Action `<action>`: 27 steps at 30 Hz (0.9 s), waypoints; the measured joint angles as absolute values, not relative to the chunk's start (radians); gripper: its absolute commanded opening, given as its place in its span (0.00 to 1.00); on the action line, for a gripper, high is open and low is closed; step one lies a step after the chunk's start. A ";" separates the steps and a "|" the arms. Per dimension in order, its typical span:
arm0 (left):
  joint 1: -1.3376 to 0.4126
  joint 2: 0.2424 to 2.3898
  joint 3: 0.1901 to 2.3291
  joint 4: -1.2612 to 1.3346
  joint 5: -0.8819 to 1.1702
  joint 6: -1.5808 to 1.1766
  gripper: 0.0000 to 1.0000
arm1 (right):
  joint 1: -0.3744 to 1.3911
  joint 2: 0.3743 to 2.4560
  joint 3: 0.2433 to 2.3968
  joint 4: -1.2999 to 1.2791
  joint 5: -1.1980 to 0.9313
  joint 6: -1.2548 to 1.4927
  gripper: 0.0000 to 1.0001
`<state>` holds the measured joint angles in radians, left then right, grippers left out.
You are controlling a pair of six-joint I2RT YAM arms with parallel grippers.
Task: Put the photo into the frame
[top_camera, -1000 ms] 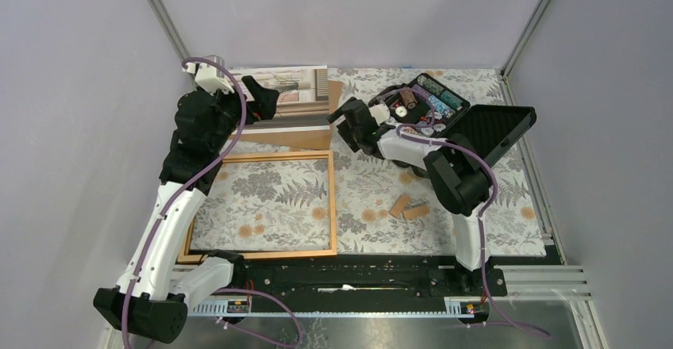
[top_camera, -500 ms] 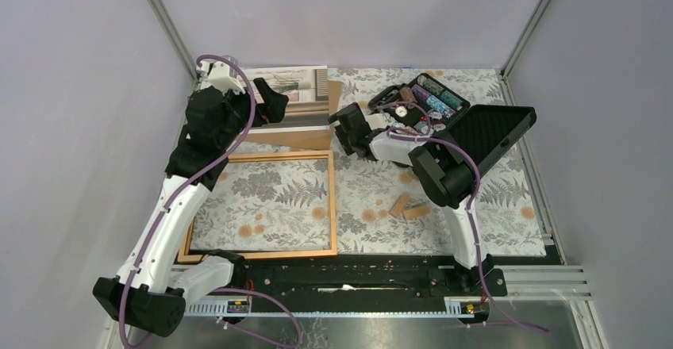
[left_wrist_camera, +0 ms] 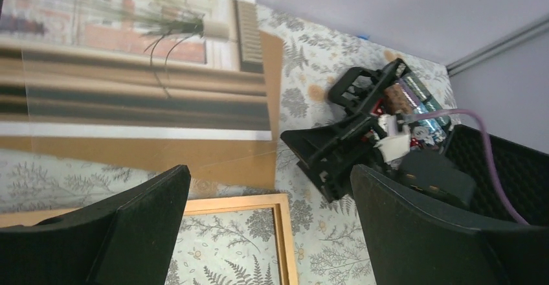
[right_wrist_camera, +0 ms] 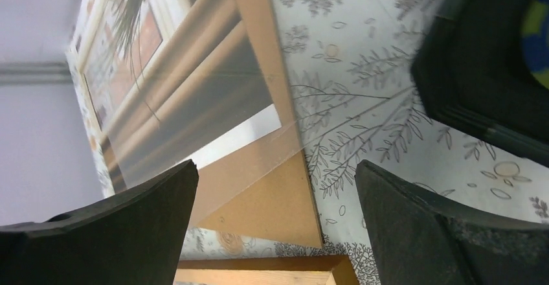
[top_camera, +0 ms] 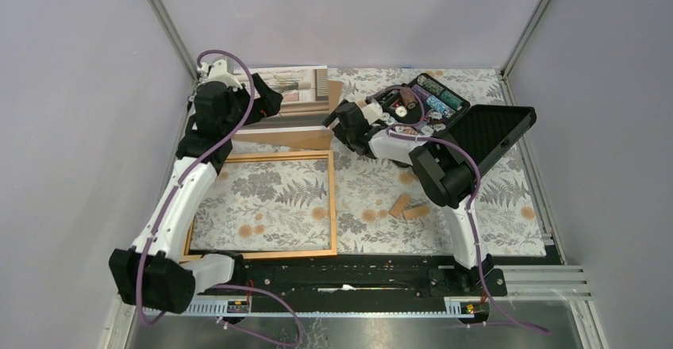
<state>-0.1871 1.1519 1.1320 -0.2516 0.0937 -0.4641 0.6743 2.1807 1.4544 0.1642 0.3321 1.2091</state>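
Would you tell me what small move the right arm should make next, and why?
Probably ease the open right gripper down toward the right edge of the photo to pinch it. Both grippers are open and empty; the left gripper hovers over the photo, which lies face up on a brown backing board, outside the empty frame.

Overhead, two wrist close-ups (photo (left_wrist_camera: 129,84) shared)

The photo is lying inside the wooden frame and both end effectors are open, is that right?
No. The photo lies on the brown backing board beyond the frame, not inside it, as the top external view shows. The left end effector and right end effector are both open.
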 measured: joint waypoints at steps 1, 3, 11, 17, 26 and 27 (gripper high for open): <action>-0.173 1.168 1.123 -0.245 0.100 -0.477 0.99 | 0.674 2.180 1.460 0.165 0.324 1.168 1.00; -0.144 1.210 1.109 -0.233 0.115 -0.507 0.99 | 0.674 2.169 1.466 0.175 0.296 1.061 1.00; -0.099 1.472 1.155 -0.239 0.241 -0.606 0.99 | 0.667 2.175 1.685 0.083 0.187 0.686 1.00; 0.002 1.771 1.284 -0.159 0.415 -0.808 0.99 | 0.648 2.240 1.925 -0.036 0.170 0.484 1.00; 0.054 2.052 1.460 -0.165 0.488 -0.887 0.99 | 0.536 2.426 2.099 -0.200 0.120 0.376 1.00; 0.054 2.063 1.470 -0.167 0.490 -0.879 0.99 | 0.526 2.450 2.123 -0.212 0.119 0.369 1.00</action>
